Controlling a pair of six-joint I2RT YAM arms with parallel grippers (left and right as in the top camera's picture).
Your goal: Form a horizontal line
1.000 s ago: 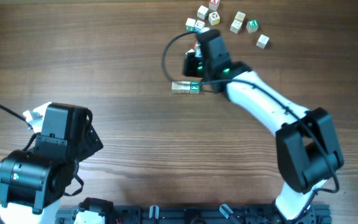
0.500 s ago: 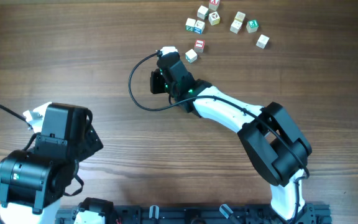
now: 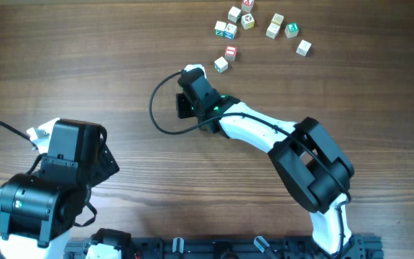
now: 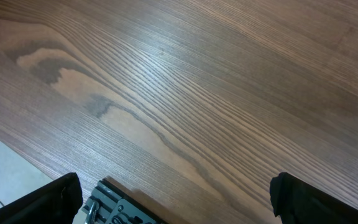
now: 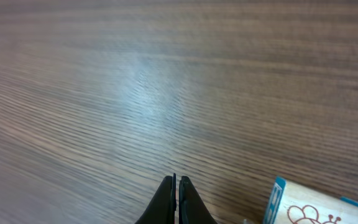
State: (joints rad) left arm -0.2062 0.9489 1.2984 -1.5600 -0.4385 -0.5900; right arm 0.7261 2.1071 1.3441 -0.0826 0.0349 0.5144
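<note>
Now that my right arm has swung left across the worktop (image 3: 85, 57), change: a second ago my right gripper (image 5: 176, 182) hung over the loose cubes toward the far edge. It now sits left of them, nearer the worktop's middle, and has slipped slightly toward the near edge in the last half second.
State of right gripper: fingers pressed together, nothing between them, tips over bare wood.
State of left gripper (image 4: 176, 190): fingers wide apart, empty, parked at the near-left corner, unmoved.
Where the horizontal line is: a second ago it lay in plain sight just on the near side of my gripper. Now my forearm covers that spot from overhead, so I cannot see it.
Cube by my fingers (image 5: 312, 208): blue-edged with a red drawing, just right of my closed tips in my wrist view. Whether it is the row's end cube I cannot tell.
Uncovered cubes: the red-marked cube (image 3: 230, 50) and a pale cube (image 3: 221, 65) now show, apart from the scattered cluster (image 3: 275, 27) at the far edge.
Meaning for the task: I carry nothing, so I judge no cube is being added. Whether the row has been nudged is unconfirmed.
Long axis: when last seen, left to right, parallel to the far edge, green-marked cube at its right end. I cannot check it now.
</note>
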